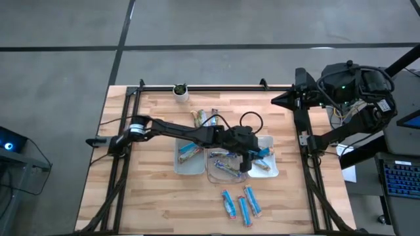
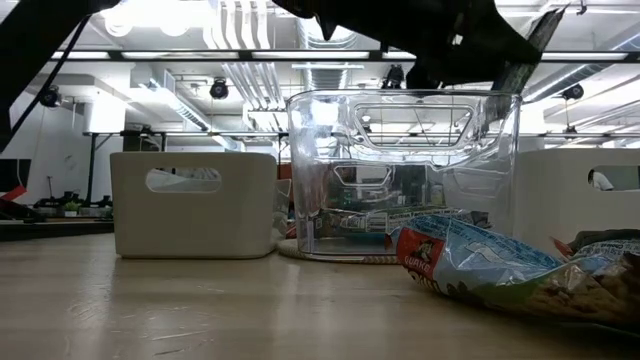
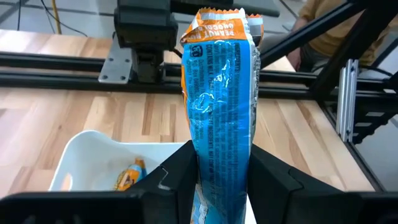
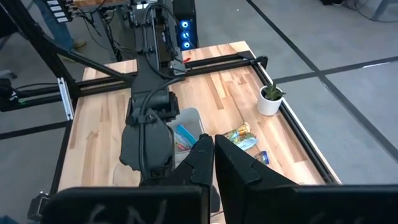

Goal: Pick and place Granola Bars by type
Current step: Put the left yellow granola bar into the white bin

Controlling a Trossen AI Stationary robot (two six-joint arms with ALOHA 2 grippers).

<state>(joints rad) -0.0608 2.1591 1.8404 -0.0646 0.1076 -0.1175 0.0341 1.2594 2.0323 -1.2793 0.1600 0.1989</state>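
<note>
Now | left gripper fingers clenched on blue granola bar, frame centre above white tray | right gripper fingers clenched empty, upper right off desk

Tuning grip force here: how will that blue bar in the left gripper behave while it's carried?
Held in the left gripper, the blue bar stands upright unsupported, so it is probably fairly stiff. Its wrapper looks glossy and crinkled, so it may slip under a light squeeze. It seems light and unlikely to roll, being flat.
</note>
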